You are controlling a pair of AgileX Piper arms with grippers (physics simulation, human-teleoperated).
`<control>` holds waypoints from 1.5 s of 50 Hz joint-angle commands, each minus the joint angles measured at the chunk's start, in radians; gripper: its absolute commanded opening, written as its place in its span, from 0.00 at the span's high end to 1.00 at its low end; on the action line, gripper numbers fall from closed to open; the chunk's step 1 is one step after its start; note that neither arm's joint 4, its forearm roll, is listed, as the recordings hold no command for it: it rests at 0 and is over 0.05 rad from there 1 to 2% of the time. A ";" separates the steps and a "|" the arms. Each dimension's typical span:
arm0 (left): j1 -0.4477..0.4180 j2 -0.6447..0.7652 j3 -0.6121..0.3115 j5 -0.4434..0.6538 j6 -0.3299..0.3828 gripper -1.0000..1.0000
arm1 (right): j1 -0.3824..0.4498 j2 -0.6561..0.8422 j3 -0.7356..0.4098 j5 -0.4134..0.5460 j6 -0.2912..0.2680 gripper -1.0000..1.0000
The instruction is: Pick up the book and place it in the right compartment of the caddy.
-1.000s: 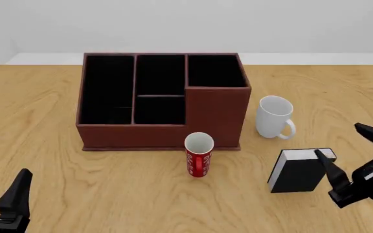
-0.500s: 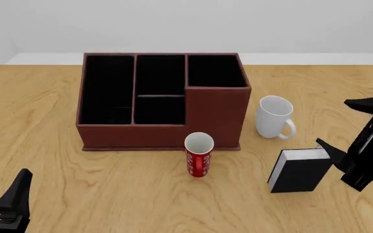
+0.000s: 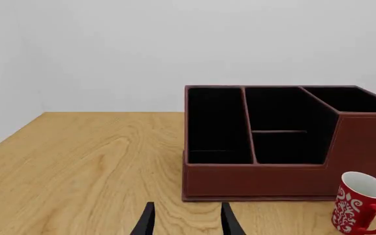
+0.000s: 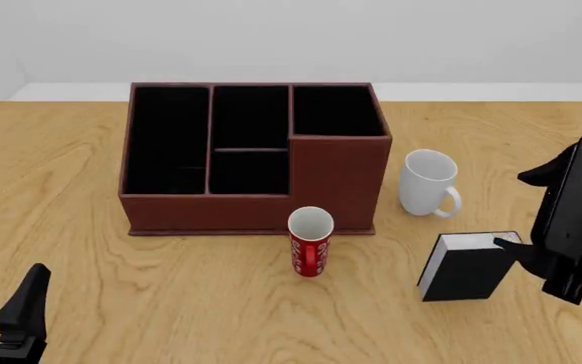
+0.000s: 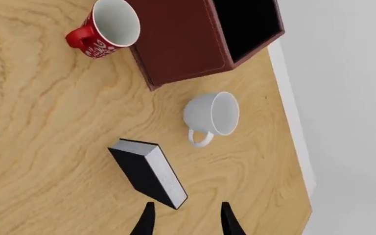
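The thick black hardcover book (image 4: 466,267) stands on the wooden table (image 4: 170,303) at lower right, ungrasped; the right pincer (image 5: 184,220) hovers open, empty, beside it; lifting and placing in the red-brown caddy's (image 4: 255,212) right compartment (image 4: 336,111) remain.

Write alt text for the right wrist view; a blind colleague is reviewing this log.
A black book with white page edges stands on a wooden table, just ahead of the right arm's open pincer, which is not touching it. Beyond it sit a white mug, a red mug and a corner of a red-brown caddy.
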 commanded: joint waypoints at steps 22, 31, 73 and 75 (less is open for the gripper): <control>0.000 0.000 0.000 0.000 0.000 0.00 | -0.069 0.170 -0.130 0.182 -0.048 0.00; 0.000 0.000 0.000 0.000 0.000 0.00 | -0.073 0.205 -0.176 0.206 -0.047 0.00; 0.000 0.000 0.000 0.000 0.000 0.00 | -0.057 0.303 -0.145 0.164 0.016 0.00; 0.000 0.000 0.000 0.000 0.000 0.00 | -0.061 0.308 -0.147 0.162 0.014 0.00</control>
